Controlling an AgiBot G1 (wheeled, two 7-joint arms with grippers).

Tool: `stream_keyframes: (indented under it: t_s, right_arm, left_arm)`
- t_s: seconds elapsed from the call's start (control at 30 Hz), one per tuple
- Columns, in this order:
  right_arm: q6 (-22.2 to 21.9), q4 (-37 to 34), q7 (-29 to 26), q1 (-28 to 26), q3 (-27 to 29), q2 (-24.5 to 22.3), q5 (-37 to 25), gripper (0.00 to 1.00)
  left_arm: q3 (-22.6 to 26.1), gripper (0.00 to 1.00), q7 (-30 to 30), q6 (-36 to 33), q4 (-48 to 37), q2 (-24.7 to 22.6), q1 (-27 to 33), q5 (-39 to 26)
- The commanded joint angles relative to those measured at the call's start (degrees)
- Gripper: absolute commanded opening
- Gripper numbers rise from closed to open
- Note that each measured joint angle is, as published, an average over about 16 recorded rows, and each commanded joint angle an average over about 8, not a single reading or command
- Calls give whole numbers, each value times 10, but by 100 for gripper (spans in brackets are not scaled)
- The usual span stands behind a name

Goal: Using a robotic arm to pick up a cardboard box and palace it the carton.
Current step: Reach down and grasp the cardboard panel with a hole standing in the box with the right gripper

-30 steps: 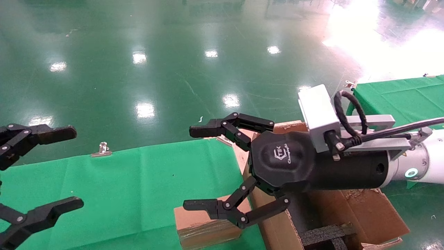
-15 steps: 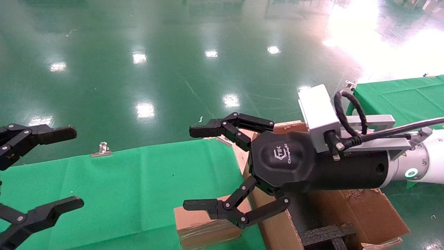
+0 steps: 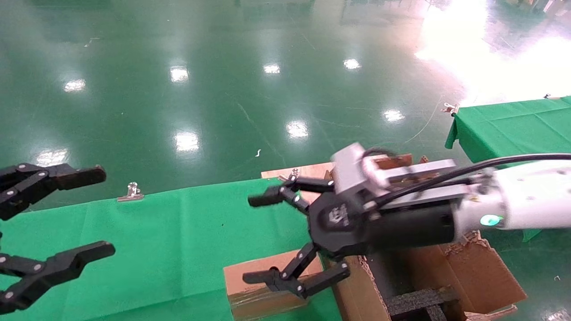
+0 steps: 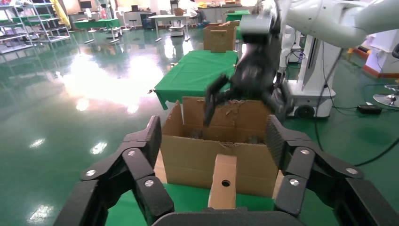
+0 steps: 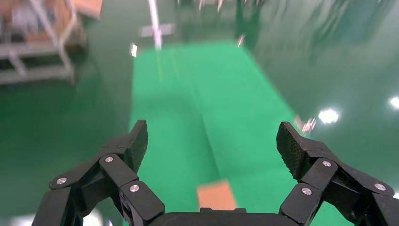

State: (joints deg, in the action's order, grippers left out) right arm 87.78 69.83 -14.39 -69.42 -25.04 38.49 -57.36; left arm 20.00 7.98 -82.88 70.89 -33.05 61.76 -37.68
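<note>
The small brown cardboard box [image 3: 261, 278] lies on the green cloth, right against the carton's left wall; its top face with the round hole shows in the left wrist view [image 4: 225, 181]. The large carton [image 3: 468, 272] with black foam inside stands at the right; it also shows in the left wrist view [image 4: 188, 157]. My right gripper [image 3: 258, 240], on the white arm, is open and empty, hovering just above the box with the box [image 5: 215, 197] between and below its fingers. My left gripper [image 3: 100, 211] is open and empty at the far left.
The green-clothed table [image 3: 169, 232] carries a metal clip [image 3: 130, 191] at its far edge. A second green table [image 3: 513, 125] stands at the far right. Glossy green floor lies beyond.
My right gripper has dropped lower and tilted down toward the small box, uncovering the carton's far flap. My left gripper has begun to close.
</note>
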Motion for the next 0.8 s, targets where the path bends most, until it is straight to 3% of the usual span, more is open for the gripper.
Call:
stream_keyframes:
  t_s: [0.03, 0.3, 0.8]
  right_arm:
    - [5, -8, -9, -21, -21, 10, -40, 100]
    - [22, -54, -1, -92, -98, 66, -157, 100]
    - [23, -81, 21, -191, -226, 135, -302, 100]
  left_arm:
    - [0, 0, 0, 0, 0, 0, 0, 0]
    - [0, 0, 0, 0, 0, 0, 0, 0]
    - [0, 0, 0, 0, 0, 0, 0, 0]
